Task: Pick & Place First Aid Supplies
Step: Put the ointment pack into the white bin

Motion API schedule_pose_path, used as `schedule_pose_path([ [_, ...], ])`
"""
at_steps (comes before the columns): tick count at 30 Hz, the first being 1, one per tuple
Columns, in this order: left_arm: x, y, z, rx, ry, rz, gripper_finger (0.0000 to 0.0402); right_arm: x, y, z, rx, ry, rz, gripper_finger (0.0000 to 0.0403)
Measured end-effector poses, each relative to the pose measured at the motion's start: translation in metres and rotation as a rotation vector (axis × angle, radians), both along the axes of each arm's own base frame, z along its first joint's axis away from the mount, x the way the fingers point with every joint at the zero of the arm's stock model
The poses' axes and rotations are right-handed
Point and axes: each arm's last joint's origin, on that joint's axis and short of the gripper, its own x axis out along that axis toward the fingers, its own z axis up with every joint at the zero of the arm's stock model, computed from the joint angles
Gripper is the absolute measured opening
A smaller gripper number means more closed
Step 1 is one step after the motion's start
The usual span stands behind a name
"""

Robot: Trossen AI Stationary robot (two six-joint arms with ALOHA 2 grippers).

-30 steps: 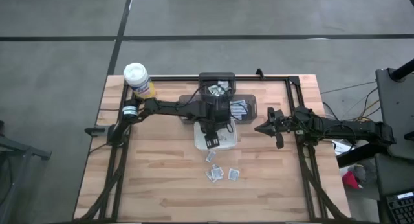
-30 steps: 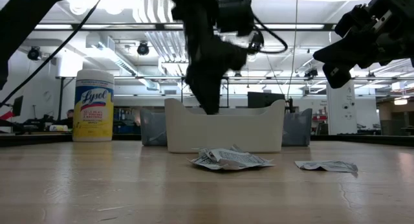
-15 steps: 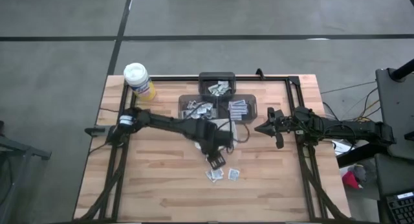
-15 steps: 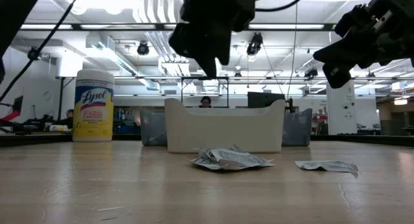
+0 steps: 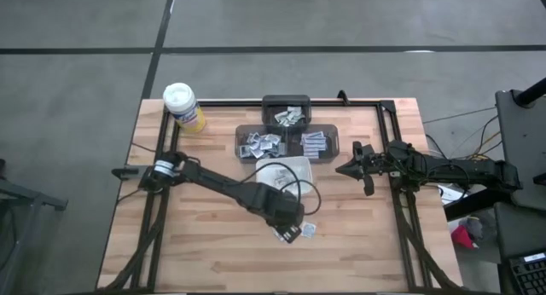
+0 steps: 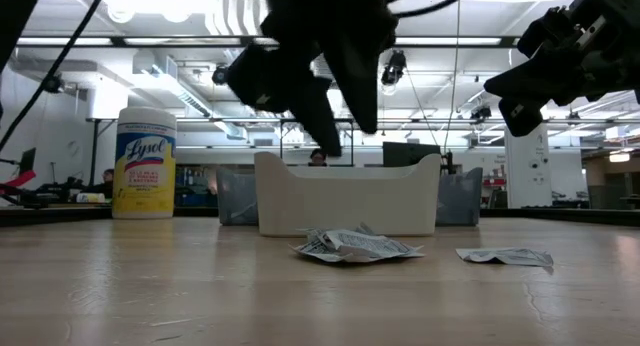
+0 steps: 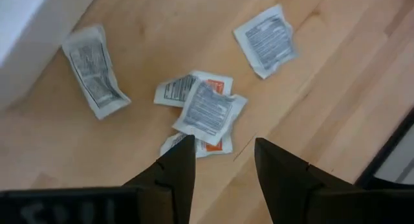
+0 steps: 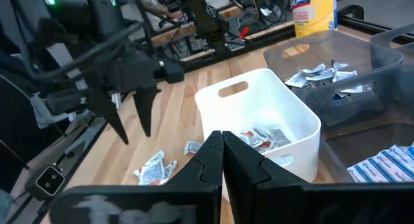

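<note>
Left claw open, empty, above loose packets on table

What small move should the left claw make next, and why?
Probably lower straight down. The left claw hangs open above the small pile of packets on the table, touching none, so descending would put its fingers around the top one.

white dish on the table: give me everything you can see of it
The white rectangular dish looks like glossy plastic, with tall walls, rounded corners and an oval handle slot cut in one end wall. It sits upright on the wooden table near mid-table, right against the clear grey bins behind it. Several small flat white and grey packets lie inside on its floor; more lie loose on the table in front. No gripper touches it.
</note>
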Motion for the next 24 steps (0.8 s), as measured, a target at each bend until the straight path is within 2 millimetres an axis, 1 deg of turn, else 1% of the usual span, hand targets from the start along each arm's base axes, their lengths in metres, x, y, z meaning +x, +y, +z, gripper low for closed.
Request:
schedule_pose_path([
  [8,-0.013,-0.006,-0.032,-0.014,0.095,0.088,0.0151,0.000,0.000,0.000,0.000,0.000,0.001,0.0008],
  [13,-0.022,-0.005,-0.051,-0.002,0.162,0.131,0.0151,0.000,0.000,0.000,0.000,0.000,0.000,0.0008],
  [19,-0.028,-0.003,-0.064,0.014,0.184,0.141,0.0151,0.000,0.000,0.000,-0.003,0.000,0.001,0.0008],
  [24,-0.027,-0.002,-0.068,0.019,0.164,0.168,0.0151,0.000,0.000,0.000,-0.003,-0.001,0.001,0.0008],
])
